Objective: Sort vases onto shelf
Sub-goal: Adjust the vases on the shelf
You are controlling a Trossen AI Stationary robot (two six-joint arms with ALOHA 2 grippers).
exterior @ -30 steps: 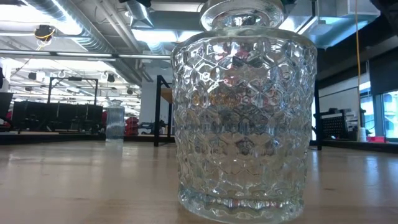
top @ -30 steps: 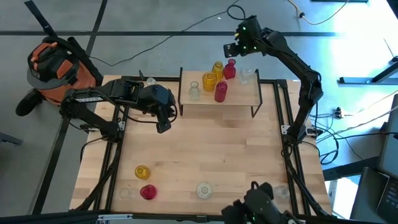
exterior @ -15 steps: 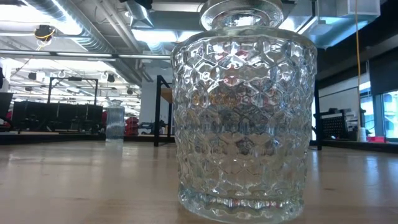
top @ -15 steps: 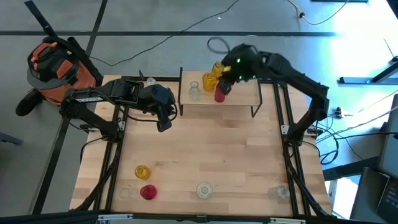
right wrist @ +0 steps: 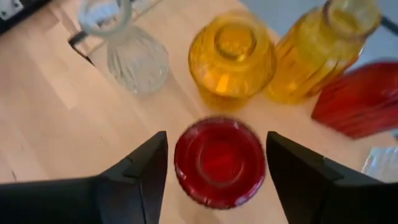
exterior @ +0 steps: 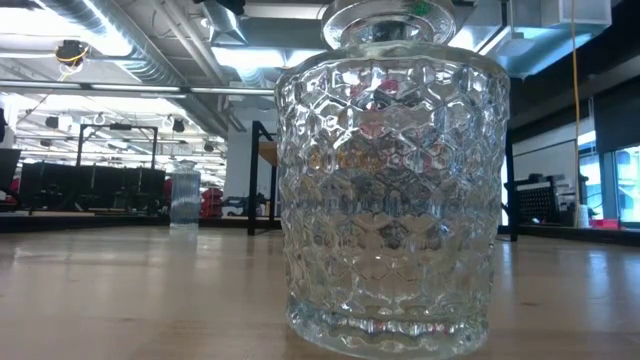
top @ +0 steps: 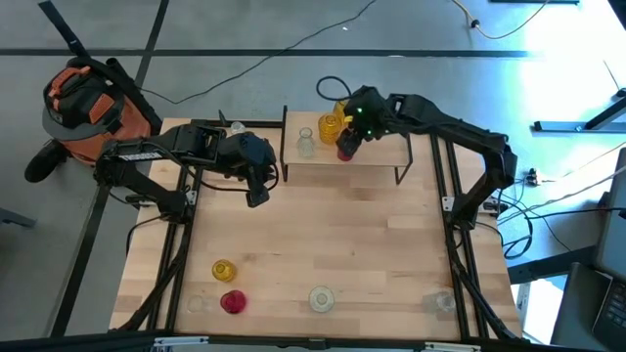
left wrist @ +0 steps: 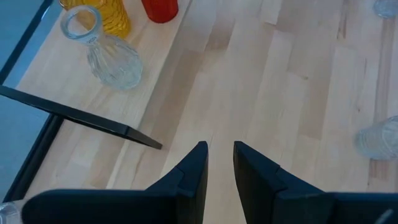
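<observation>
The shelf [top: 377,156] stands at the table's far edge and carries a clear vase [top: 305,144], two yellow vases [top: 330,126] and red ones. My right gripper [top: 348,135] hangs over the shelf's near part, open, pointing down. In the right wrist view its fingers [right wrist: 140,177] stand on either side of an upright red vase [right wrist: 219,158] that rests on the shelf board [right wrist: 56,112]; I cannot tell whether they touch it. My left gripper [top: 256,196] waits left of the shelf above the tabletop, its fingers [left wrist: 193,171] open by a narrow gap.
Behind the red vase stand a clear vase [right wrist: 127,46], a round yellow vase [right wrist: 231,56], a taller yellow one [right wrist: 317,53] and another red one [right wrist: 360,99]. Near the table's near edge are a yellow vase [top: 223,269], a red vase [top: 232,301] and a clear faceted vase [top: 321,298] [exterior: 390,190].
My right arm has swung from beyond the shelf's far right corner toward the table's near and left side and come down over the red vase at the shelf's near part. The vases have stayed in place.
</observation>
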